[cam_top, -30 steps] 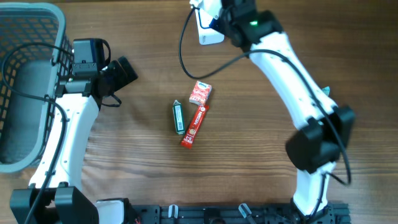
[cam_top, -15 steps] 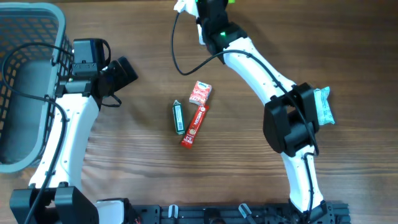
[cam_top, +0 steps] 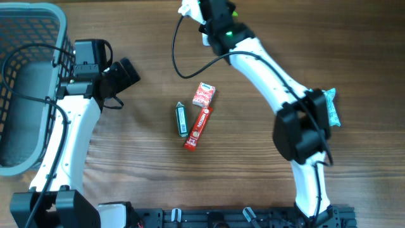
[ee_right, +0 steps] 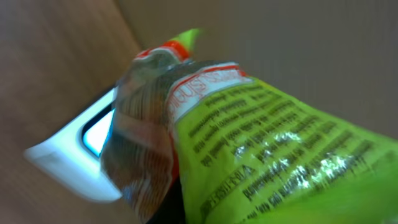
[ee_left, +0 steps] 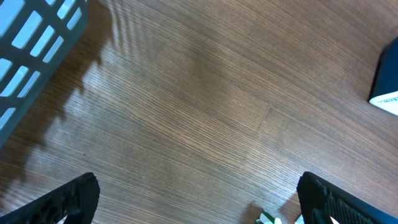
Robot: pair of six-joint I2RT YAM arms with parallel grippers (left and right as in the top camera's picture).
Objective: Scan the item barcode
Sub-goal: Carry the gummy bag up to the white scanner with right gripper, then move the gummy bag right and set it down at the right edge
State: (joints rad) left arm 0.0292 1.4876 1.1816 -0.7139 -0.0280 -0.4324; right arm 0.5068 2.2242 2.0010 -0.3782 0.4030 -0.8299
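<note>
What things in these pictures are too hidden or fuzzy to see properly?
Green packet: right wrist view, print blurred, no barcode readable.
White scanner: right wrist view, mostly behind the packet; overhead, under the right arm.
Teal packet: overhead, partly hidden by the right arm's elbow.
Red box: overhead, label too small to read.

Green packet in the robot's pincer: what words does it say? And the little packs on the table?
The green packet: dark small print and red letters on a white band, all too blurred to read.
The red box, red bar, green stick: print too small to read.
Nothing reads clearly.
</note>
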